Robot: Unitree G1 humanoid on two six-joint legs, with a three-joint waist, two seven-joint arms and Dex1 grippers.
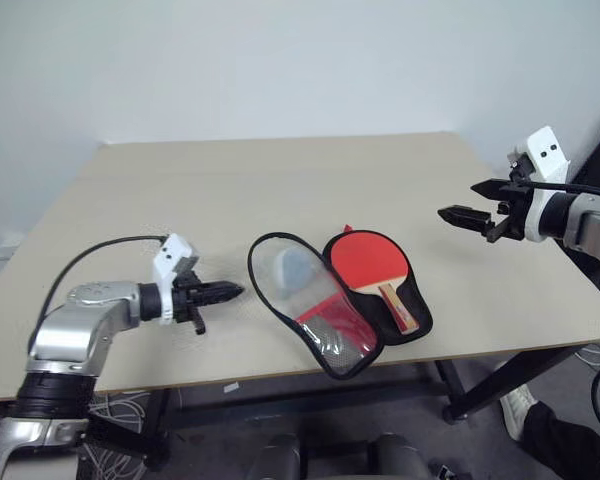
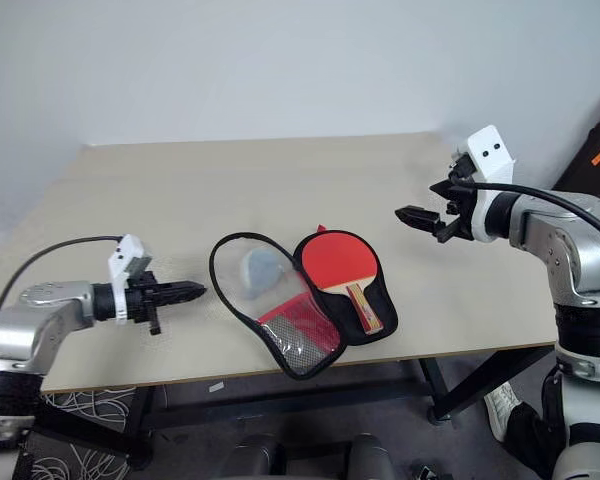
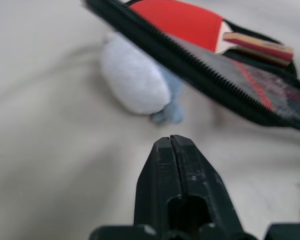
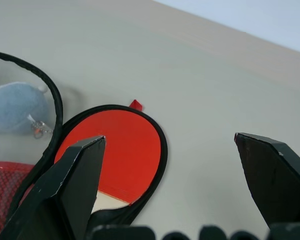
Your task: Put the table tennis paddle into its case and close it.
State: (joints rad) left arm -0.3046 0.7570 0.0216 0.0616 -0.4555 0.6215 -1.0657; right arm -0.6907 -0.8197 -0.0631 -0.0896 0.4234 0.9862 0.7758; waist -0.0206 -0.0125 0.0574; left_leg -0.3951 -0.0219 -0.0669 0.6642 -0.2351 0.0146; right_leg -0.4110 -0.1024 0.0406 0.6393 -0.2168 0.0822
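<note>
The flat table tennis paddle with its round red rubber face and short striped wooden handle (image 1: 372,268) already lay inside the paddle-shaped soft zip case with black edging (image 1: 417,318), resting on the black-lined half. That half sat on the pale wooden counter (image 1: 280,170), toward the front edge and a little right of centre. So the first part of the job looked done. The closing was still left: the case's other half, with its clear plastic window and red and black mesh panel (image 1: 310,300), stood open, tilted partly up off the counter at the paddle's nine o'clock, hinged along the seam between them. It had yet to be folded over and zipped.

The paddle's long axis ran from about eleven o'clock to five o'clock, with the round face at the far end and the handle pointing toward the counter's front edge at about five. The open flap lay roughly parallel to it.

A small grey-blue fluffy charm (image 3: 137,80) showed under the clear window.

The left tool (image 1: 223,292) hovered just off the flap's nine o'clock side, its fingers pressed fully together and holding nothing. The right tool (image 1: 473,203) hung above the counter at the case's two o'clock, well apart from it, spread wide and empty.
</note>
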